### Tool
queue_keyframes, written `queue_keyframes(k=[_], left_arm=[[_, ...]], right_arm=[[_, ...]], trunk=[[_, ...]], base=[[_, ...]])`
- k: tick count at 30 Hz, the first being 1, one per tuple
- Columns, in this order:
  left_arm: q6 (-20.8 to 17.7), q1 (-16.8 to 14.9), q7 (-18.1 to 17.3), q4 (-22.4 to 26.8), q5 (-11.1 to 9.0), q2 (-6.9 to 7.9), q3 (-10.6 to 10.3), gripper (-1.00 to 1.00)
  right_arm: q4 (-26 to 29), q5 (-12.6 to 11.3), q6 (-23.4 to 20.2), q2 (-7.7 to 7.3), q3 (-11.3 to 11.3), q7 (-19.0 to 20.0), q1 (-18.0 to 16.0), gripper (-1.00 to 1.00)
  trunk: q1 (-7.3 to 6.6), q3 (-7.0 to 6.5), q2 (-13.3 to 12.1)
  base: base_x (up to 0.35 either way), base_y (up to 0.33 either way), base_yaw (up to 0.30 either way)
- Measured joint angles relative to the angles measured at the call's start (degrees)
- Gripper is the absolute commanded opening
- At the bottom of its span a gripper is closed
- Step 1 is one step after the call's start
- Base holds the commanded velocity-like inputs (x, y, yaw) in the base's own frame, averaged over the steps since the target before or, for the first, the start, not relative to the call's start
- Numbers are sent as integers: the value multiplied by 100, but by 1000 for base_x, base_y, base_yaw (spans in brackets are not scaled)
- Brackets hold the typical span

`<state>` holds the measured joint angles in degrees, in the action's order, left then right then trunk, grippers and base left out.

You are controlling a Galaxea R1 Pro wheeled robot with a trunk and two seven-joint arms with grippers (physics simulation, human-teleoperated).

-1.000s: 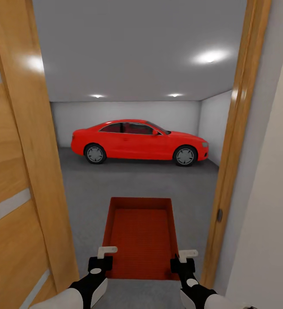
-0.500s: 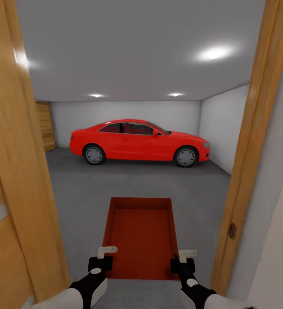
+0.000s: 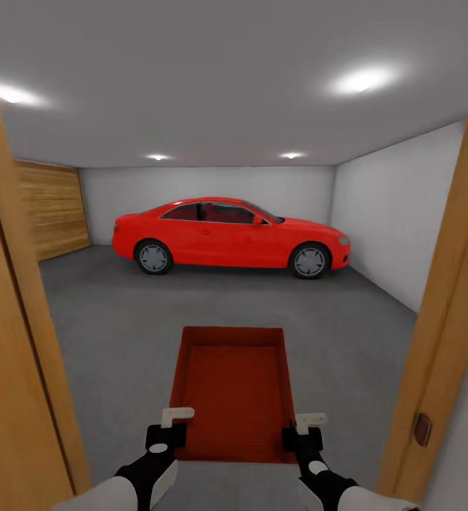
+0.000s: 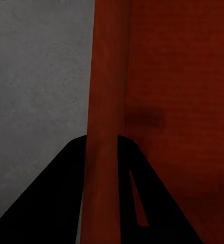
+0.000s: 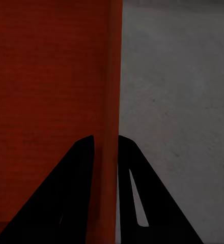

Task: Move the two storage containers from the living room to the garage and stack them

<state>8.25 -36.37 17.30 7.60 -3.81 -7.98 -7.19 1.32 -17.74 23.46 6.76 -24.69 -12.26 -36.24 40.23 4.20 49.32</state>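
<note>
One storage container (image 3: 234, 390) is carried low and centred in the head view, held out over the grey floor (image 3: 120, 333) of the garage (image 3: 383, 206). No brand, label or writing can be read on it. Both forearms reach forward from the near edge, angling inward toward each other. The left gripper (image 3: 169, 426) grips the container's near left corner and the right gripper (image 3: 301, 429) its near right corner. A wooden door frame (image 3: 447, 319) borders the view on both sides. A red car (image 3: 230, 236) stands at the far wall, side-on.

Left wrist view: the two dark fingers (image 4: 56, 203) straddle the container's thin red wall (image 4: 104, 152), closed narrowly on it, with floor to one side.

Right wrist view: the fingers (image 5: 66, 198) likewise clamp the opposite wall (image 5: 109, 152), narrow, beside grey floor.
</note>
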Motion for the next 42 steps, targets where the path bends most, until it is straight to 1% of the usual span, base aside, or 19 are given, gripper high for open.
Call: queue_keyframes(k=[2,5,10,26,42], left_arm=[[0,0,1,2,-4,0,-3,-100],[1,0,-2,6,4,0,5,-100],[3,-1,1,-1,8,-1,8,-100],[10,-1,1,-2,-3,0,-4,-100],[2,0,-6,1,5,3,6,-100]], right_arm=[[1,4,1,-1,3,0,-1,-100],[2,8,2,-1,5,-1,-2,-100],[2,-2,0,0,-1,2,0,-100],[3,7,3,-1,5,-1,0,-100],[-2,-18,4,3,-14,-1,-2,-100]], trunk=[[0,0,0],[2,0,0],[2,0,-1],[3,-1,-1],[0,0,0]], base=[[311,0,0],[59,2,0],[82,199,0],[10,17,0],[304,0,0]])
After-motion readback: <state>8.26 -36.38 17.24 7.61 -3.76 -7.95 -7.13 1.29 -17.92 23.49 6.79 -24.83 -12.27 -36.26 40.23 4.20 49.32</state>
